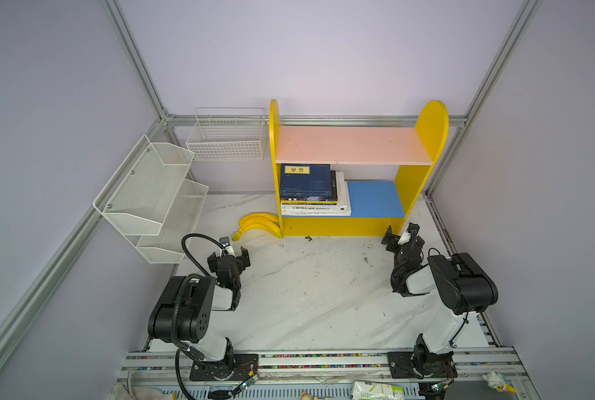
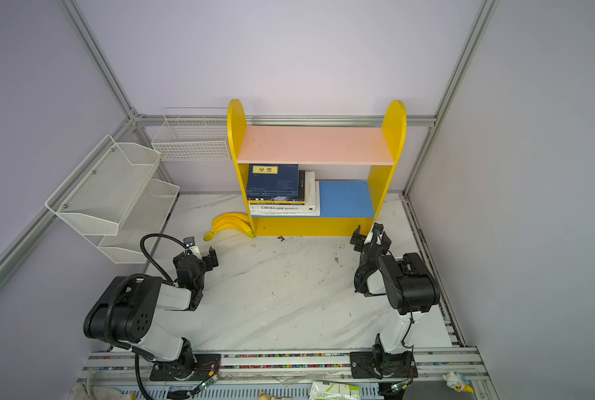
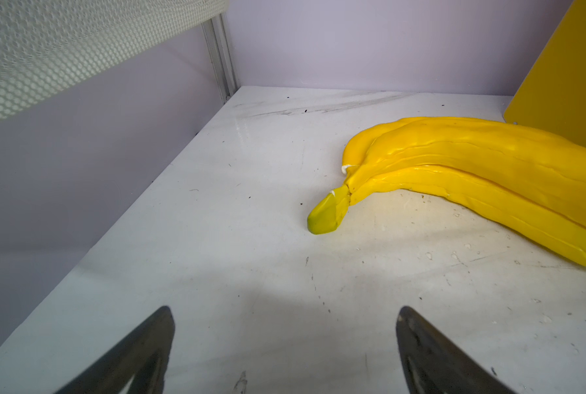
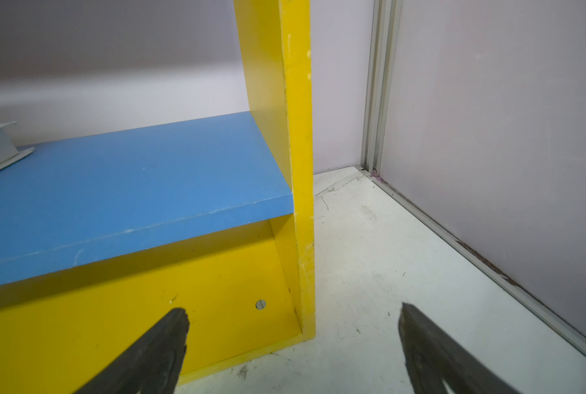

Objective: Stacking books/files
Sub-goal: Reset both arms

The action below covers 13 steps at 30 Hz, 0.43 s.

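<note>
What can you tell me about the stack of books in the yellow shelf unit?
The stack of books lies flat on the blue shelf, under the pink board, at the end nearest the bananas. On top is a navy book with a yellow label. Below it show a black edge, a thin yellow edge and wider white books, one spine reading CHOKLADFABRIKEN. The edges step out unevenly. Nothing grips it.

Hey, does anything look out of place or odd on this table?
A bunch of bananas lies on the table beside the yellow bookshelf, unrelated to the stacking. The book stack on the blue shelf lies flat, edges slightly staggered.
</note>
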### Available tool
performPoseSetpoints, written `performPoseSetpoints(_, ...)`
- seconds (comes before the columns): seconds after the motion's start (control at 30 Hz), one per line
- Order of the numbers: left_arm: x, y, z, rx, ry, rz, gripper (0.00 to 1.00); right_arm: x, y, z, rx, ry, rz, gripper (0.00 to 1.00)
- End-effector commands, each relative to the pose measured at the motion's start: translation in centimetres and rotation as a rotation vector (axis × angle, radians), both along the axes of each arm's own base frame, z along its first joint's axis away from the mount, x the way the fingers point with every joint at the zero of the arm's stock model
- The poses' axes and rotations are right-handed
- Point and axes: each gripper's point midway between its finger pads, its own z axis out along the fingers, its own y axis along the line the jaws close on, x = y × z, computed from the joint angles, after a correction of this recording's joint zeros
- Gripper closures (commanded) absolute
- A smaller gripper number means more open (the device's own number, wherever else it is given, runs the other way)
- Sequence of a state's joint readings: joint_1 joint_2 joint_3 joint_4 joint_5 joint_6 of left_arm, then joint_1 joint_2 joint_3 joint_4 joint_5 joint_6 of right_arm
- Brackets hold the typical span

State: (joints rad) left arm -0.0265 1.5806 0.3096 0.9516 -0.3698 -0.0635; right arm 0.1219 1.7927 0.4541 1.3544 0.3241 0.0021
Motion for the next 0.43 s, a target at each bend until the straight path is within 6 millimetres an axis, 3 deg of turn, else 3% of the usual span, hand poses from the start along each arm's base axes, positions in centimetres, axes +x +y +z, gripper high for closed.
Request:
performPoseSetpoints(0.0, 1.71, 0.02, 2.85, 0.011, -0.085, -0.004, 0.00, 0.03, -0.15, 0.73, -0.022, -0.019, -0.004, 0.03)
performPoseSetpoints(0.4, 1.71, -0.01, 2.84, 0.013, -0.084, -0.005, 0.00, -0.06, -0.12, 0.67, -0.022, -0.018, 0.000, 0.03)
